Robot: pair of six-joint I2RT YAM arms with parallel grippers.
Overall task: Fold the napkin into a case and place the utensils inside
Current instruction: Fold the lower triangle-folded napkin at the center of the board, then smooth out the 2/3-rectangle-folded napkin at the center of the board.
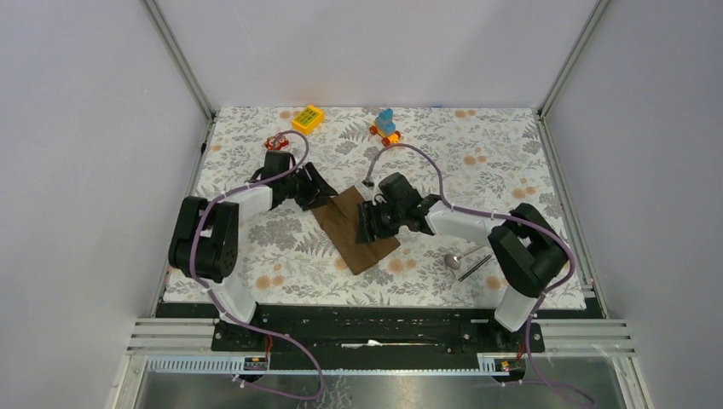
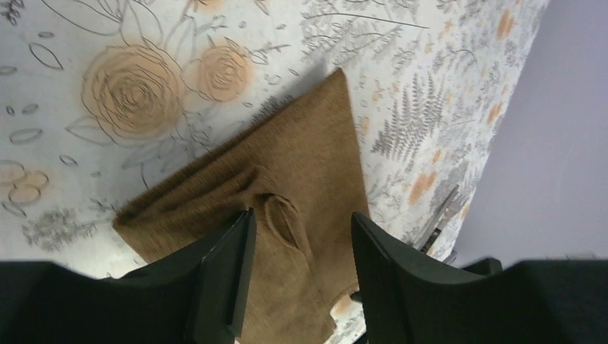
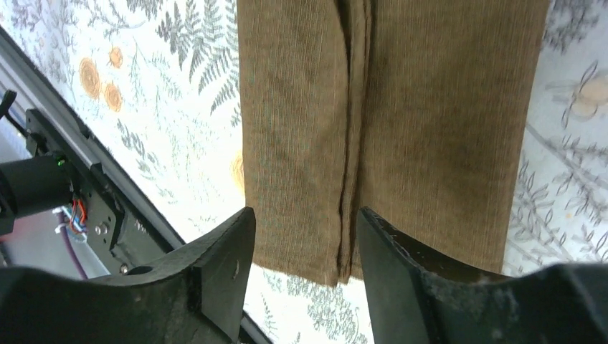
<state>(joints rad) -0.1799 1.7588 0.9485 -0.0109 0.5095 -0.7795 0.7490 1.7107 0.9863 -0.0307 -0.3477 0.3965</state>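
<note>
A: Looking down from above, you have the napkin (image 1: 356, 243) lying as a broad folded rectangle in the middle of the counter (image 1: 256, 268). It sits at a slant. The spoon (image 1: 453, 258) and the dark stick (image 1: 475, 266) lie off to its right, apart from it.

B: Both your arms sit over the cloth. Your left end effector (image 2: 301, 247) is spread wide at the far corner, with its fingers (image 2: 228, 276) either side of a small pucker. I don't see it pinching anything. Your right end effector (image 3: 305, 247) is spread too and straddles a folded seam at the cloth's edge.

A: How do you expect the cloth to behave?

B: I'd judge it soft, light and limp. The ribbed weave should give your pads some bite, but the layers will likely slide over each other and sag if you lift one point. A pull at one end could drag the whole cloth across the counter.

A: So where do you take hold?

B: Right at the seam, low and close to the edge, catching only the top flap if you want a pocket to open. Use the other arm to pin the layers underneath.

A: And the spoon?

B: It's hard, smooth and lying flat, so go for the handle.
</note>
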